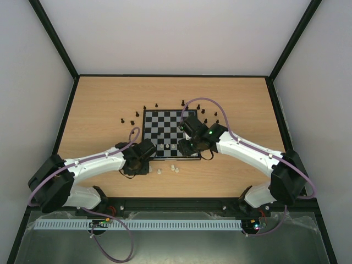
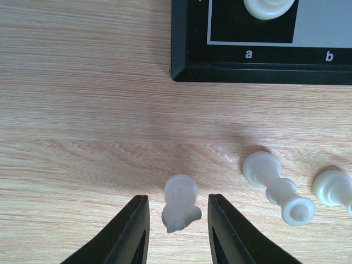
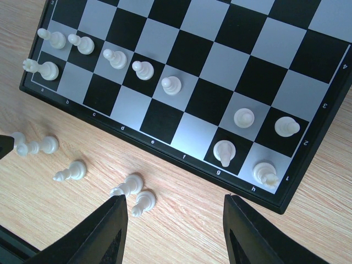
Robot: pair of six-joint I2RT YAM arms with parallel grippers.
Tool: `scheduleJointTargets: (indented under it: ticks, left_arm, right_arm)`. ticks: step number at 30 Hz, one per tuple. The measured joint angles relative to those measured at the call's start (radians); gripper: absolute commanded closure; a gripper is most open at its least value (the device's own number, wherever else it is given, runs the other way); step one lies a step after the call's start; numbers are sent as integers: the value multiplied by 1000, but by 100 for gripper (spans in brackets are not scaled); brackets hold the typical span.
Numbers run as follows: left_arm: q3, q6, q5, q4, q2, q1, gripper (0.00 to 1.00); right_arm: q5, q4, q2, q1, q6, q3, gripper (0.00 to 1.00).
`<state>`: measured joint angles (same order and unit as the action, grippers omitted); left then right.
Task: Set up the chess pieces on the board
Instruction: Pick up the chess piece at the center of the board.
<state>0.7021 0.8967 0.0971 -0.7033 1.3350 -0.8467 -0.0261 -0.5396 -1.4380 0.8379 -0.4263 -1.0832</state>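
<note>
The board (image 1: 149, 118) lies mid-table, with several cream-white chess pieces (image 3: 143, 70) standing on its near rows. Black pieces (image 1: 157, 104) stand on the wood round its far side. Several white pieces (image 1: 175, 168) stand loose on the wood at the near edge. My left gripper (image 2: 177, 220) is open low over the wood, its fingers (image 2: 135, 231) on either side of a white knight (image 2: 180, 202), with a gap on each side. My right gripper (image 3: 173, 220) is open and empty above the near board edge, with two standing white pieces (image 3: 135, 193) beside its left finger.
In the left wrist view the board's near-left corner (image 2: 220, 60) lies ahead, with two more standing white pieces (image 2: 279, 187) to the right of the knight. Dark rails border the table (image 1: 231, 99). Both arms (image 1: 247, 151) reach in from the near edge.
</note>
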Motion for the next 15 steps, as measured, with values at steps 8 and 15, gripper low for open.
scheduleJointTargets:
  ticks: [8, 15]
  left_arm:
    - [0, -6, 0, 0, 2, 0, 73]
    - [0, -15, 0, 1, 12, 1, 83]
  right_arm:
    - [0, 0, 0, 0, 0, 0, 51]
    - [0, 0, 0, 0, 0, 0, 51]
